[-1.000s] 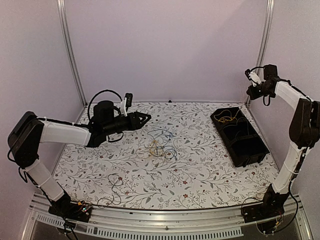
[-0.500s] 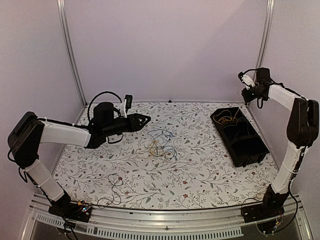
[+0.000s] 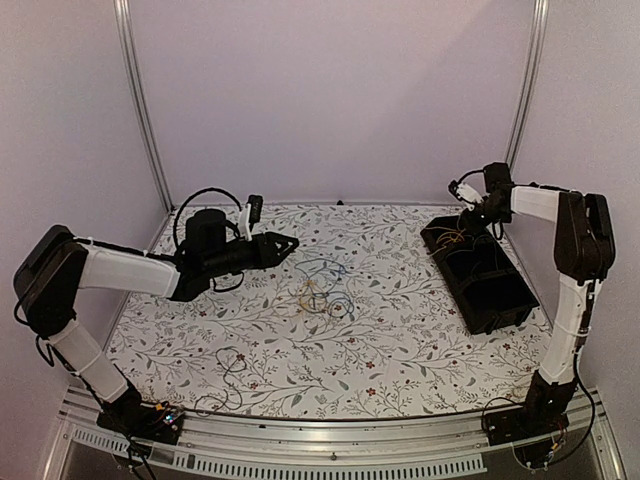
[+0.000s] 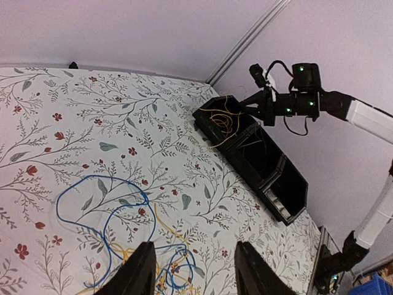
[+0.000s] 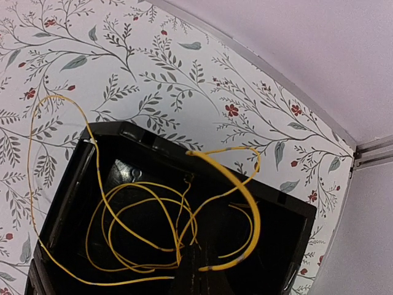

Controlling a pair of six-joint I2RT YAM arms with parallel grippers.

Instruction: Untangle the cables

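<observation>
Two grippers are seen over a floral-printed tabletop (image 3: 400, 345) enclosed by pale lilac walls (image 3: 330, 100). The left gripper (image 4: 196, 276) is partly open with nothing held, raised near the blue-and-yellow cable tangle (image 4: 123, 233) at mid-table. The right gripper (image 3: 468, 212) is poised over the far compartment of a black bin (image 3: 450, 285); it is closed. The yellow wire (image 5: 141, 227) looped there, one strand draped over the rim, is resolved in the right wrist view but is merely a smudge from above.

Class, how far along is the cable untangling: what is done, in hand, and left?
Done: one yellow cable lies in the black bin, in its end compartment, one loop over the rim. In hand: a yellow cable, in the right gripper; the open left gripper hovers near the tangle, the right gripper over the bin. Left: that blue and yellow tangle is unsorted.
</observation>
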